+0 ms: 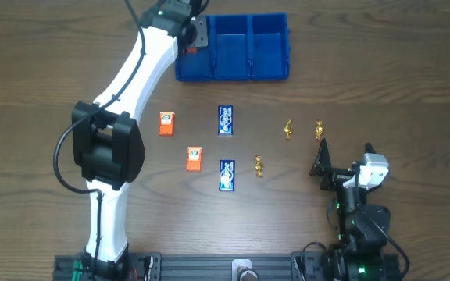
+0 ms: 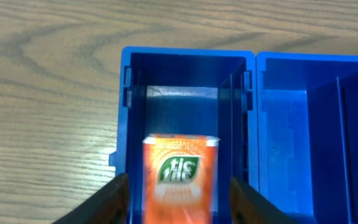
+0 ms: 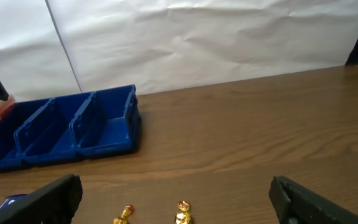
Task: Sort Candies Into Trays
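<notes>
Top view, left end effector (image 2: 179, 182) clasping an orange candy box (image 2: 180, 167) above the leftmost compartment of the blue tray (image 1: 241, 76), right end effector (image 1: 344, 156) released, fingers spread wide, well above the table (image 1: 412, 94) near a gold-wrapped candy (image 1: 319, 129).

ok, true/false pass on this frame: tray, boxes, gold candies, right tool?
1. The tray has three compartments. True.
2. Three gold candies lie on the table. True.
3. Three orange boxes lie on the table. False: two do; a third is at the left tool, at the tray's left compartment.
4. The right tool is above the tray. False: it sits open near its base, right of the candies.
5. Both blue boxes are in the tray. False: both lie on the table.
</notes>
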`<state>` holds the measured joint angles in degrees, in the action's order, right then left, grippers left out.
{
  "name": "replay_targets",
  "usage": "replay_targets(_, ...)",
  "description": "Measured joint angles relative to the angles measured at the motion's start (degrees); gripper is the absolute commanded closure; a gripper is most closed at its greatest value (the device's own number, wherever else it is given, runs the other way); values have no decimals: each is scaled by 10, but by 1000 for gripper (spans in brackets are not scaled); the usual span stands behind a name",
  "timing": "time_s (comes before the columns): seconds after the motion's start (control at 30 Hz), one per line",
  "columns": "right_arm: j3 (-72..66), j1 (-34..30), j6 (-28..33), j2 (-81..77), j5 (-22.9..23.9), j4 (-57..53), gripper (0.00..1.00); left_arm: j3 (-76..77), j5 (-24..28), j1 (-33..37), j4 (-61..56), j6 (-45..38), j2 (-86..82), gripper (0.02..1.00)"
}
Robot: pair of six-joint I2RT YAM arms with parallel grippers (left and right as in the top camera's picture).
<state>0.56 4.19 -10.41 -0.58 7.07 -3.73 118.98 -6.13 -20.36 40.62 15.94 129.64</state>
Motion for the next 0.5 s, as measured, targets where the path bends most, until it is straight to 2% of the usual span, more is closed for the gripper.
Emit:
replay_targets(0.07, 0, 0, 0, 0, 0, 0, 3, 0, 0, 0, -1, -4, 0, 187)
replay_targets(0.2, 0, 0, 0, 0, 0, 0, 3, -12, 0, 0, -2, -7, -18, 191)
replay_targets(0.5, 0, 0, 0, 1, 0, 0, 3, -392, -2, -14, -73, -7, -415, 196)
